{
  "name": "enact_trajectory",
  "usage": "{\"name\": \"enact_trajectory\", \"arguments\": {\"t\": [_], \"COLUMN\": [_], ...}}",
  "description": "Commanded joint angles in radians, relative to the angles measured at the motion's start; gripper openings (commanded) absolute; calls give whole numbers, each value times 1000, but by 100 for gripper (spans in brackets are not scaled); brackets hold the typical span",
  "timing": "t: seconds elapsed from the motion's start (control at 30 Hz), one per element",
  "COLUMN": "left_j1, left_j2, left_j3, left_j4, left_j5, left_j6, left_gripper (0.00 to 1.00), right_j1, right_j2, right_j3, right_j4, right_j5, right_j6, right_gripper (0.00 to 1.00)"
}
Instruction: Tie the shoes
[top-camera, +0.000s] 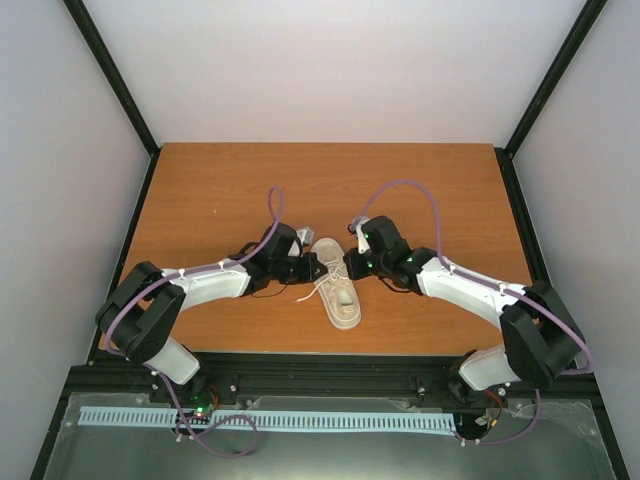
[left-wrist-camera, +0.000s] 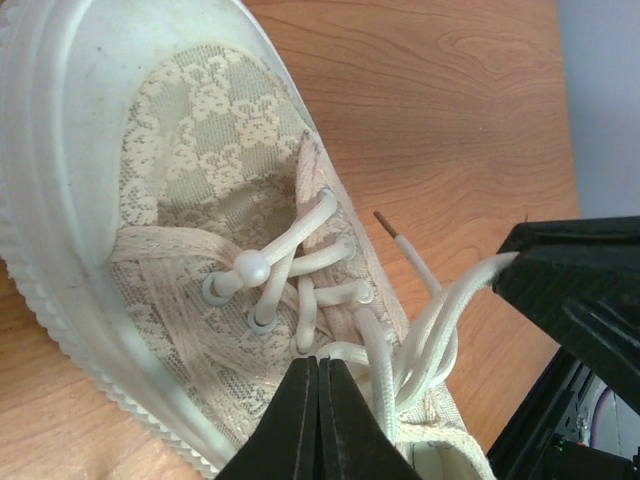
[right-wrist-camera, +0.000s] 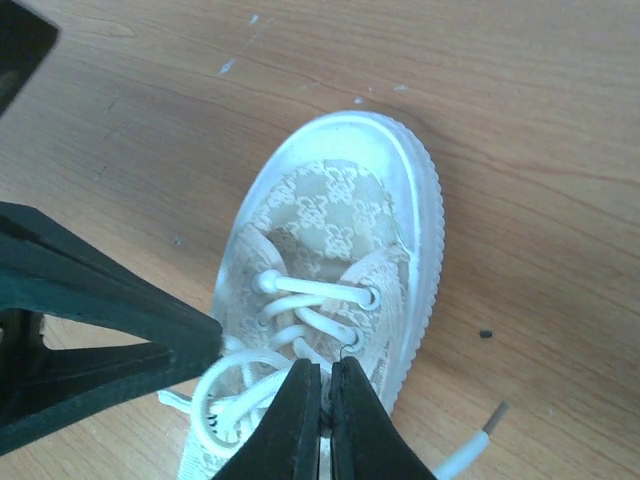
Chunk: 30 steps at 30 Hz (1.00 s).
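The cream sneaker (top-camera: 341, 297) lies mid-table, its toe towards the far edge. It also shows in the left wrist view (left-wrist-camera: 180, 150) and the right wrist view (right-wrist-camera: 340, 215). My left gripper (top-camera: 316, 267) is at its left over the laced part. Its jaws (left-wrist-camera: 318, 362) are pressed shut, with a pale lace (left-wrist-camera: 372, 350) running into the tips. My right gripper (top-camera: 348, 264) is at the shoe's right. Its jaws (right-wrist-camera: 322, 366) are shut on a lace strand just below the eyelets. A slack lace loop (right-wrist-camera: 222, 392) lies between the two grippers.
A loose lace end with a brown tip (left-wrist-camera: 386, 221) sticks out in the air beside the shoe; it also shows in the right wrist view (right-wrist-camera: 490, 420). The other arm's black gripper fills part of each wrist view (left-wrist-camera: 580, 285) (right-wrist-camera: 90, 300). Grey walls enclose the wooden table (top-camera: 200, 190).
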Motion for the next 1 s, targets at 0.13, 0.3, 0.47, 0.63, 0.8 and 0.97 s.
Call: {"name": "enact_trajectory", "arguments": {"t": [0.13, 0.3, 0.47, 0.63, 0.8, 0.97], "left_j1": [2, 2, 2, 4, 32, 54], "left_j2": [-32, -67, -95, -113, -146, -171], "left_j3": [-16, -41, -60, -78, -121, -144], "left_j4": [-31, -60, -84, -108, -112, -127], "left_j5": [-44, -81, -104, -121, -118, -119], "left_j6": [-4, -1, 4, 9, 4, 13], "left_gripper": [1, 1, 1, 1, 1, 1], "right_j1": [-73, -108, -144, -179, -205, -230], "right_j2": [47, 56, 54, 44, 21, 7], "right_j3": [-32, -45, -57, -71, -87, -103], "right_j4": [49, 60, 69, 71, 62, 57], "right_j5": [-124, -135, -154, -169, -174, -180], "right_j6": [70, 89, 95, 94, 87, 84], "right_gripper": [3, 3, 3, 3, 3, 3]}}
